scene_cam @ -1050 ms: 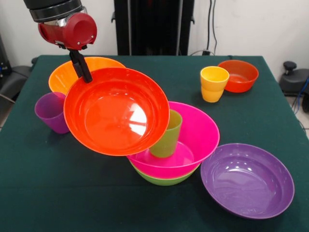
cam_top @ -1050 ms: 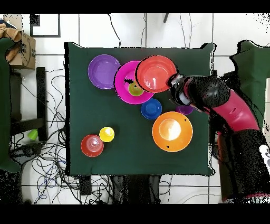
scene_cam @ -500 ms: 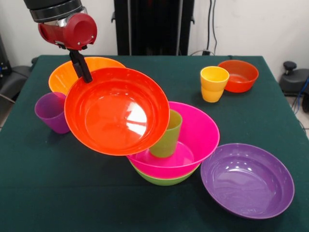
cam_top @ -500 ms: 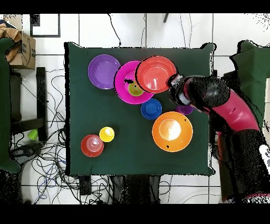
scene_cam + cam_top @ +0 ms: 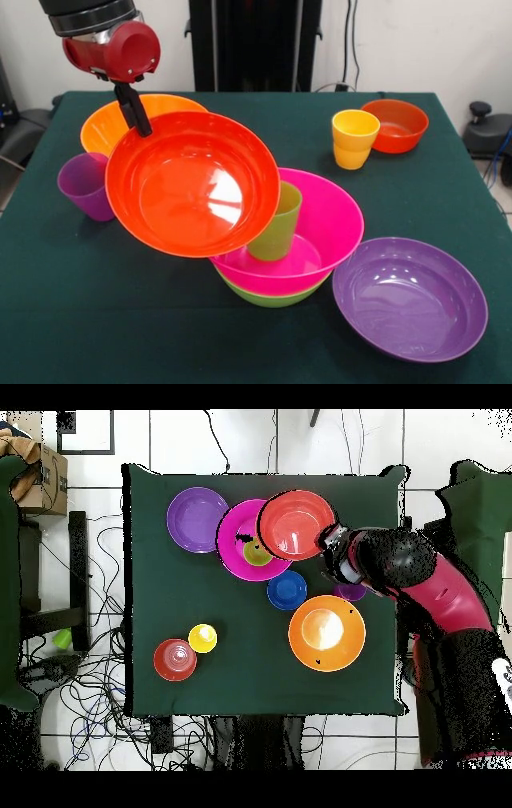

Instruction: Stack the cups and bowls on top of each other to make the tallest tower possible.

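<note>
Gripper, front view: the gripper (image 5: 138, 122) is hanging from the red wrist and is pinching the rim of the large red-orange bowl (image 5: 192, 184) at that bowl's upper left, with its black fingers closed on the rim.
Carried bowl, front view: it is hanging tilted, with its open side facing the camera, clear of the green cloth of the table (image 5: 104, 320).
Target, front view: the green cup (image 5: 276, 222) is standing upright inside the pink bowl (image 5: 324, 220), which is nesting in the lime green bowl (image 5: 272, 298); these 3 are forming the tower near the table's front edge.
Key relation, front view: the cup's mouth is lying to the right of the gripper and lower, and the tilted bowl's lower right rim is overlapping the cup; I cannot tell whether they are touching.
Others, front view: the purple cup (image 5: 86, 186) and the large orange bowl (image 5: 104, 124) are sitting by the left edge, the yellow cup (image 5: 354, 138) and a small red-orange bowl (image 5: 398, 124) by the far right corner, and the purple bowl (image 5: 410, 298) by the front right corner.
Overhead view: the carried bowl (image 5: 296, 524) is overlapping the pink bowl (image 5: 235, 549) but is sitting off-centre from the green cup (image 5: 257, 552), toward the gripper (image 5: 326, 542).
Judgement: the bowl is probably needing to level out and centre over the cup before release.
Small blue bowl (image 5: 287, 590): it is lying just beside the tower.
</note>
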Controlling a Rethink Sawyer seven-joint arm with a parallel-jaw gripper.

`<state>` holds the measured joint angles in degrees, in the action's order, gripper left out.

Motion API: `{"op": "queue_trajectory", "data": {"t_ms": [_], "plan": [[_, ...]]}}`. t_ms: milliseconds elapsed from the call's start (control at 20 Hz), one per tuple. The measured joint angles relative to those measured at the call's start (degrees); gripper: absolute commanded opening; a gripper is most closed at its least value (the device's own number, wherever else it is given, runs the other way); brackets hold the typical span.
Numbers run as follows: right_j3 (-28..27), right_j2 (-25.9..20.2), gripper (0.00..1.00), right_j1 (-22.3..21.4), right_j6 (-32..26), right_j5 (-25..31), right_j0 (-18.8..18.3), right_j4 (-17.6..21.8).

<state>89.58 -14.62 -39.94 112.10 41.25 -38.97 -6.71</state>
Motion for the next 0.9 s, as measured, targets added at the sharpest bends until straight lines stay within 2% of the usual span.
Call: {"op": "queue_trajectory", "data": {"t_ms": [900], "plan": [[1.1, 0.0, 0.00, -4.9, 0.0, 0.0, 1.5, -0.7]]}}
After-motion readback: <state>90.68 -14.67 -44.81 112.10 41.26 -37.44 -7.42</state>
